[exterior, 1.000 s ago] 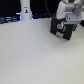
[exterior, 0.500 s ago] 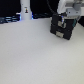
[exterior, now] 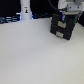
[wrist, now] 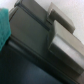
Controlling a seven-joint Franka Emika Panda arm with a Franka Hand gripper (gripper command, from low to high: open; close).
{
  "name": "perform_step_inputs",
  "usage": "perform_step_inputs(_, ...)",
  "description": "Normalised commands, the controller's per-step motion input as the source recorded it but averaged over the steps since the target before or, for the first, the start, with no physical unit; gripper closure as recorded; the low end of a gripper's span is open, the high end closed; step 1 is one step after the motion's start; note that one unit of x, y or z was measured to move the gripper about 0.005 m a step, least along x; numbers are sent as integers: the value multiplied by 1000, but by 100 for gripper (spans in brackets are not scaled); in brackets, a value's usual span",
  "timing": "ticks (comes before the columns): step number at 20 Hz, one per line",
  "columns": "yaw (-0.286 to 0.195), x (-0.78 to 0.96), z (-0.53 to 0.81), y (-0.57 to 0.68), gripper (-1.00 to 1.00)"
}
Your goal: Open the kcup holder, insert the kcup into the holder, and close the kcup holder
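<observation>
Here the kcup holder (exterior: 63, 27) stands at the upper right of the exterior frame, a black boxy unit resting on the pale desk (exterior: 35, 55), with the robot's white arm bulking directly over it. The pincer (exterior: 64, 19) sits low against the top of the box, but blur hides its fingers, so I cannot tell how far apart they are or whether they grip anything. In the wrist view the holder's dark casing fills the frame, with a pale rectangular patch (wrist: 64, 44) on its front face and a teal surface at the frame's left edge. The kcup is not visible in either view. Judging by its look, the holder is rigid, smooth plastic, probably heavy enough to stay put yet liable to slide under a hard pull. A protruding front edge near the pale patches looks the likeliest hold for drawing it open
</observation>
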Motion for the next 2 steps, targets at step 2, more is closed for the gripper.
perform_step_inputs(2,0,25,13,-3,-100)
